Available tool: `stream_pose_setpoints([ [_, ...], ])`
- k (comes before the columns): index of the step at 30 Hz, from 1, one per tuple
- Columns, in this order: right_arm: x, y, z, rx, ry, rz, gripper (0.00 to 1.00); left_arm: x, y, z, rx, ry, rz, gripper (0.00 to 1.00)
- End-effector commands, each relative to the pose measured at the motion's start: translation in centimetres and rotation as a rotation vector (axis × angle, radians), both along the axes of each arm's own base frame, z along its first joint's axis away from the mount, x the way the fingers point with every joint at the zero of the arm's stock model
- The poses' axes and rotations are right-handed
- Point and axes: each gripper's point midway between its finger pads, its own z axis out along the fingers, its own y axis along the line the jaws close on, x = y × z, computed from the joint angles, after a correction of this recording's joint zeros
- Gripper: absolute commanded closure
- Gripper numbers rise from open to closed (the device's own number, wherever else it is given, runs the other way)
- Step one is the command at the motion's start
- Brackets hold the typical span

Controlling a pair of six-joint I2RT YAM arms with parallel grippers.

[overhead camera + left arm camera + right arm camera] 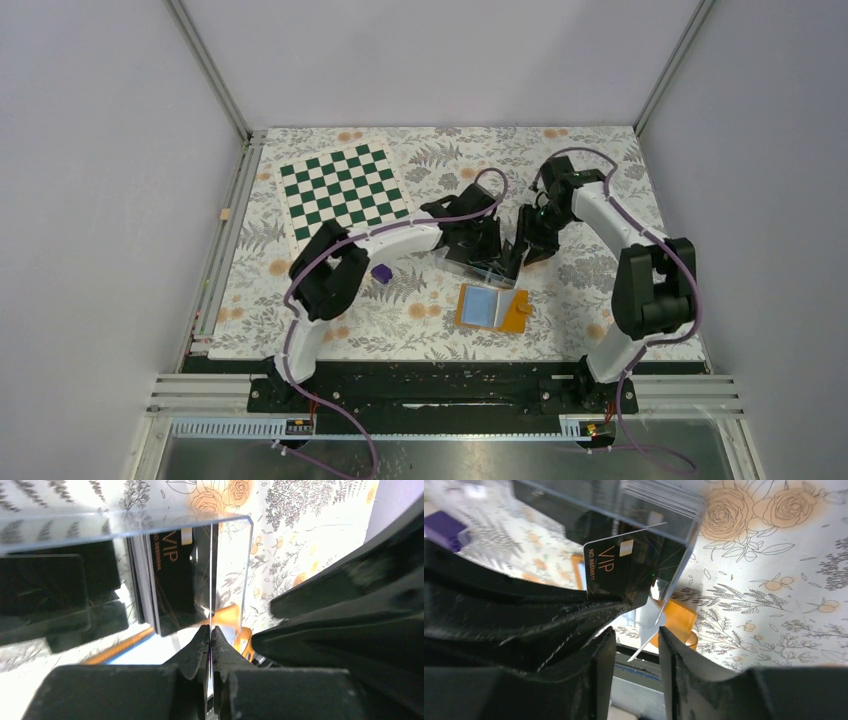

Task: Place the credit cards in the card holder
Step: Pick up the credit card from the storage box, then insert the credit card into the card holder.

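The card holder [493, 308] lies open on the table, orange with light blue pockets; it also shows in the left wrist view [227, 614] and the right wrist view [679, 620]. A clear plastic box [478, 266] holds several black credit cards [170, 580]. My left gripper [210, 629] is shut on a black VIP card. This card [616, 572] leans out of the box. My right gripper [635, 632] is open just below that card, with a clear box corner between its fingers. In the top view both grippers, left [487, 250] and right [517, 260], meet at the box.
A green and white chessboard mat [343, 190] lies at the back left. A small purple object [381, 271] sits left of the box, also in the right wrist view [441, 527]. The flowered tablecloth [600, 270] covers the table, with walls on three sides.
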Motion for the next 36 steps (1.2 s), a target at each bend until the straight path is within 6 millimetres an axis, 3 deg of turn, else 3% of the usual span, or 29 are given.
stream_pose_setpoints([
  [1, 1.9, 0.3, 7.3, 0.038, -0.233, 0.021, 0.51, 2.5, 1.9, 9.1, -0.118, -0.213, 0.07, 1.0],
  [4, 1.9, 0.8, 10.7, 0.084, -0.327, 0.025, 0.39, 2.4, 4.7, 11.9, -0.152, -0.271, 0.106, 1.0],
  [9, -0.1, 2.9, 15.6, 0.258, -0.424, 0.077, 0.23, 0.4, 9.2, 15.4, -0.347, -0.248, 0.143, 1.0],
  [12, -1.2, 4.3, 17.7, 0.376, -0.461, 0.105, 0.21, -1.5, 12.0, 18.1, -0.513, -0.26, 0.163, 1.0],
  [16, -2.7, 7.1, 19.7, 0.569, -0.443, 0.133, 0.24, -4.8, 14.5, 18.5, -0.66, -0.197, 0.166, 1.0],
  [20, -4.1, 10.9, 20.7, 0.729, -0.384, 0.173, 0.3, -7.9, 15.6, 18.9, -0.777, -0.123, 0.139, 1.0],
  [23, -5.2, 13.2, 20.7, 0.819, -0.331, 0.189, 0.36, -9.1, 16.5, 19.6, -0.854, -0.102, 0.149, 1.0],
  [28, -5.7, 13.9, 19.4, 0.853, -0.269, 0.172, 0.38, -9.7, 17.1, 20.3, -0.881, -0.095, 0.157, 1.0],
  [31, -5.6, 14.5, 20.2, 0.934, -0.265, 0.17, 0.41, -9.8, 16.9, 20.7, -0.862, -0.089, 0.132, 1.0],
  [36, -5.8, 15.5, 19.9, 0.986, -0.224, 0.172, 0.52, -9.4, 16.5, 20.7, -0.831, -0.085, 0.117, 1.0],
])
